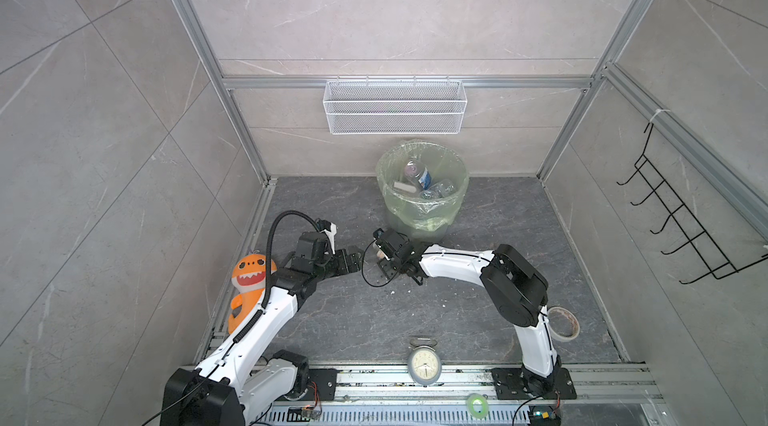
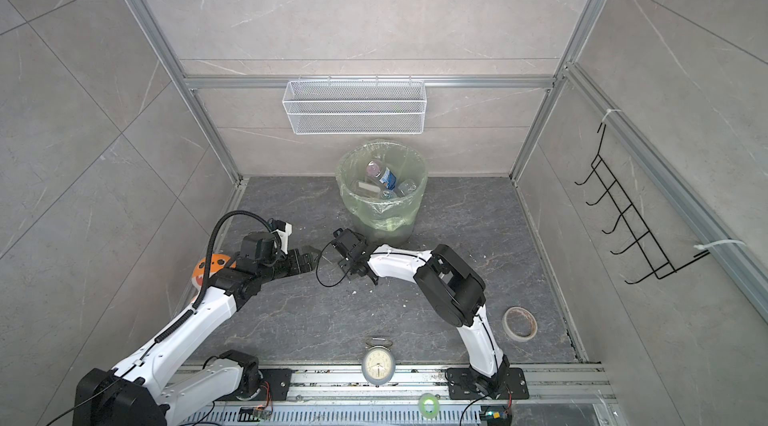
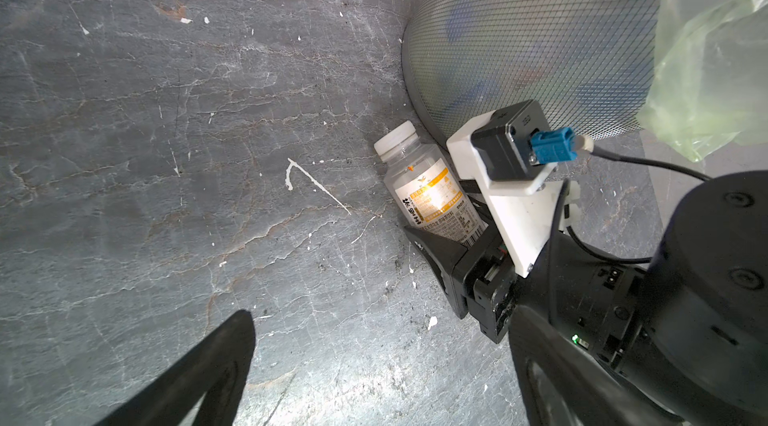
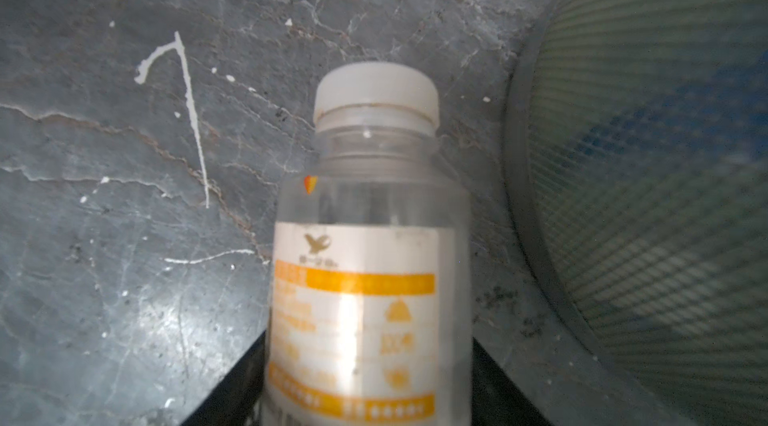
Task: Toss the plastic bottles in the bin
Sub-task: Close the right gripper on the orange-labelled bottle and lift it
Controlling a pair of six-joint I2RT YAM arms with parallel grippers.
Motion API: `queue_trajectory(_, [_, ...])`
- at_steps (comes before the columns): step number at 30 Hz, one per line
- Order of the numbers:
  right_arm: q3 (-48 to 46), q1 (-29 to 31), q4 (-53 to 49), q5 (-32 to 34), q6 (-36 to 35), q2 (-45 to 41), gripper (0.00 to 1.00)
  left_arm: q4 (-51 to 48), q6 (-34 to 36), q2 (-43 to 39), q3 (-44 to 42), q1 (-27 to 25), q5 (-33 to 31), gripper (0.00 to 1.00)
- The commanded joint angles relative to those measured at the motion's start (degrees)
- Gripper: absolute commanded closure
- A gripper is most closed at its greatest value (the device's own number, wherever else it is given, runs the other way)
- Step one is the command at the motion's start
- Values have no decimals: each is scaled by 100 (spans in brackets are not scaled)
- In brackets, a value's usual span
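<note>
Orange-labelled bottle [image 4: 365,278] is lying on the floor [image 4: 124,278] beside the bin [image 4: 644,195], so my right claw [image 4: 368,345] is clamping its body to lift it; my left claw [image 1: 353,258] is hanging wide.

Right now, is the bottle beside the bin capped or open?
Capped: a white cap sits on the clear bottle in both wrist views.

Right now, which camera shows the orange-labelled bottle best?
The left wrist view: the bottle is sharp, cap to label, in the right gripper. The right wrist view blurs it; both top views barely show it.
</note>
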Motion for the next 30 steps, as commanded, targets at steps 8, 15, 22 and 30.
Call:
queue_trajectory(8, [-1284,208,797,126,-10,-1074,54,81,191,193,223,24,267,3])
queue_trajectory(15, [-2357,272,1331,372,147,-2116,58,163,253,208,218,-52,318,3])
queue_trajectory(22, [-3313,297,1586,604,263,-3360,58,328,364,361,197,-469,89,3])
queue_trajectory(30, [-4028,303,1372,904,546,-4776,59,426,497,661,438,-998,-215,3])
